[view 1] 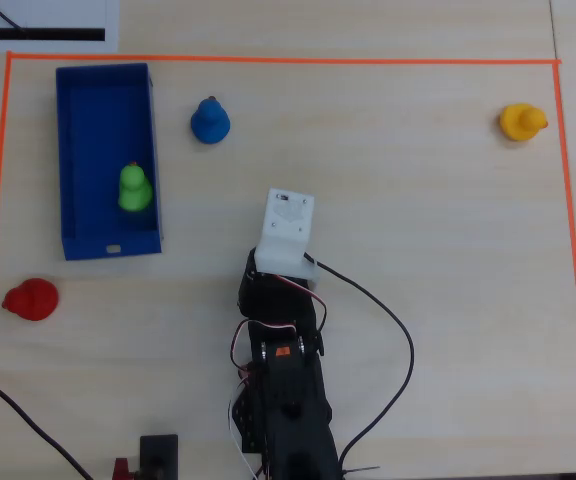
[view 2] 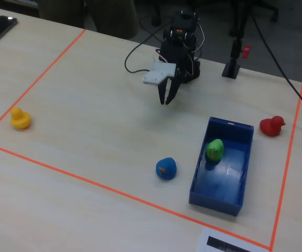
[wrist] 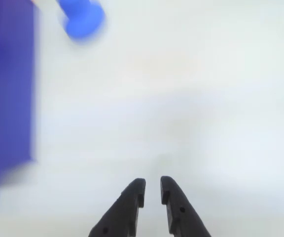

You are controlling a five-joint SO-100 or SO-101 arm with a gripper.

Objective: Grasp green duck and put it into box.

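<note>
A small bright green plastic duck sits inside the long dark blue plastic tray at left, well apart from the black gripper, whose empty fingers are nearly closed.

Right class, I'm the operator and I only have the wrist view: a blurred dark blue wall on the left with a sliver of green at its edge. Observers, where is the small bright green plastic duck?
Observer: The small bright green plastic duck sits inside the long dark blue plastic box, close to its right wall in the overhead view.
Operator: Are there any ducks that my view misses?
Observer: Yes, two. A red plastic duck and a yellow plastic duck both sit on the table outside the box.
</note>
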